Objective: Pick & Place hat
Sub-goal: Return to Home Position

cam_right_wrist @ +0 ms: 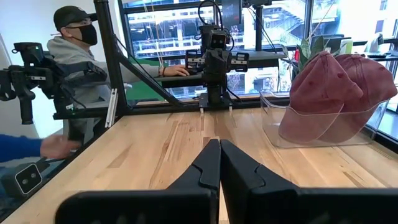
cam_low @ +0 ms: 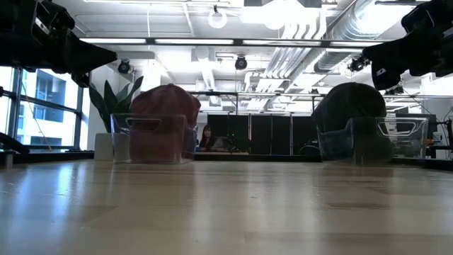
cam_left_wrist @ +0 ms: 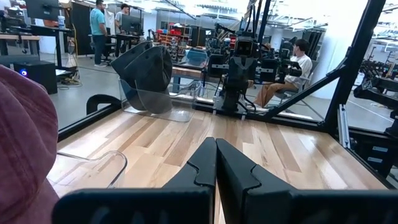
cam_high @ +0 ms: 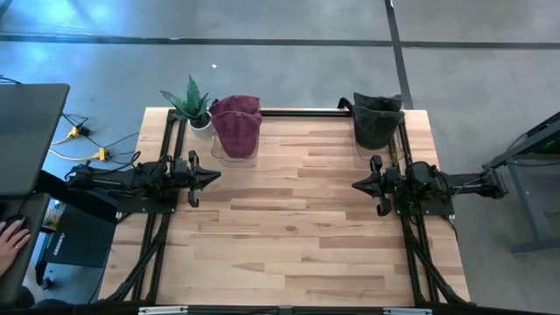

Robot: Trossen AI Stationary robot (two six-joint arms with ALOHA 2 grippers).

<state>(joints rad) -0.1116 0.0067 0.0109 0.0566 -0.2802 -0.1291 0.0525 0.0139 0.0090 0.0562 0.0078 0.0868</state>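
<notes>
Caps [cam_high: 236,122] in dark red, two of them, fill the left transparent bin [cam_right_wrist: 271,118] at the far edge of the bench [cam_high: 297,236], beside a potted plant [cam_high: 191,103]. Two black caps sit in the right bin [cam_left_wrist: 158,102]. The arms lie at the bench's sides, left claw [cam_high: 215,175] and right claw [cam_high: 355,185] each pressed together, pointing toward each other.

The red cap [cam_left_wrist: 22,143] is cut off by the edge of the left wrist view, a person's hand [cam_high: 10,238] shows only partly at the high view's border, and the left arm [cam_low: 49,35] and right arm [cam_low: 414,42] run off the low view's top.
</notes>
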